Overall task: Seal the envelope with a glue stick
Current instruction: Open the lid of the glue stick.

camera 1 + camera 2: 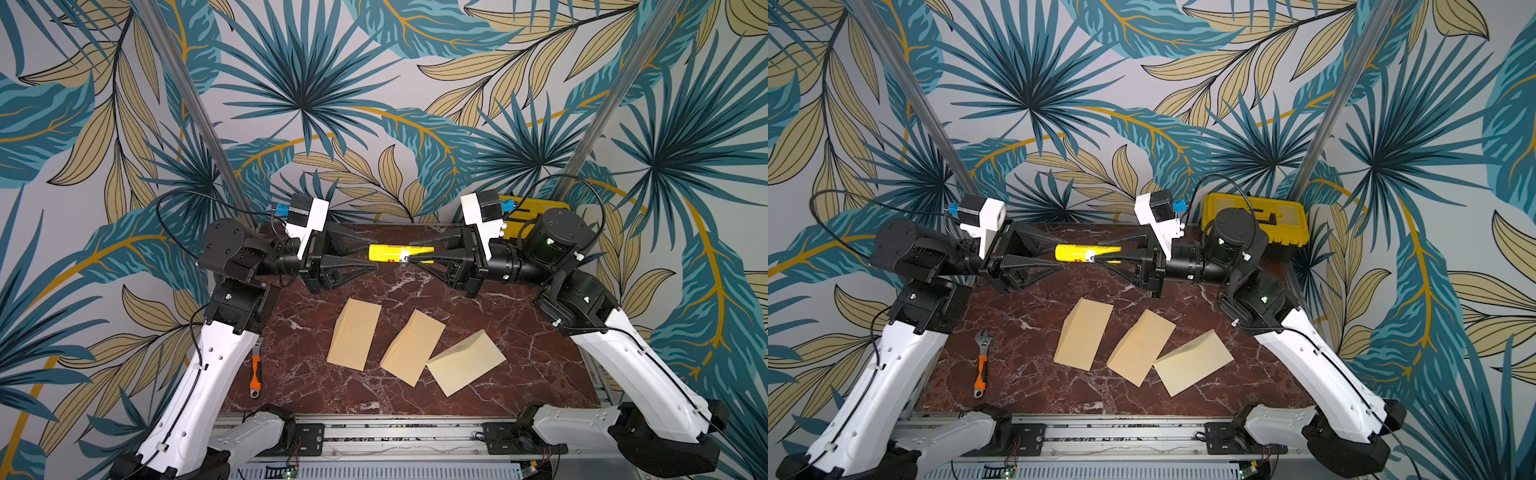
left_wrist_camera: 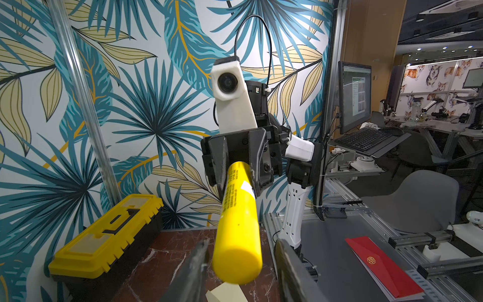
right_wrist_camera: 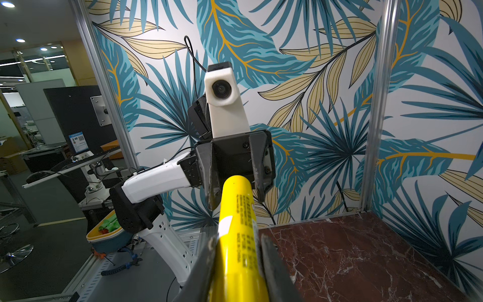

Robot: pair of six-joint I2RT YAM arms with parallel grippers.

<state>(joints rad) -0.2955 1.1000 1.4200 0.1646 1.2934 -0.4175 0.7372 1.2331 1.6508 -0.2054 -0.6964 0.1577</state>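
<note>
Clamping the glue stick (image 1: 386, 252) tight, the right gripper (image 1: 409, 258) is holding it level above the table (image 1: 519, 316), while the left gripper (image 1: 372, 254) is flanking its free end, jaws spread. Three envelopes (image 1: 354, 334) are lying underneath, nearer the front.

Bright, even overhead light keeps both top views sharp, with soft shadows on the marble table (image 1: 374, 399). Wide lenses bow the metal posts (image 1: 195, 95) near the edges. In the wrist views the glue stick (image 2: 236, 251) blurs close up, and ceiling lamps (image 3: 7, 4) glare.
</note>
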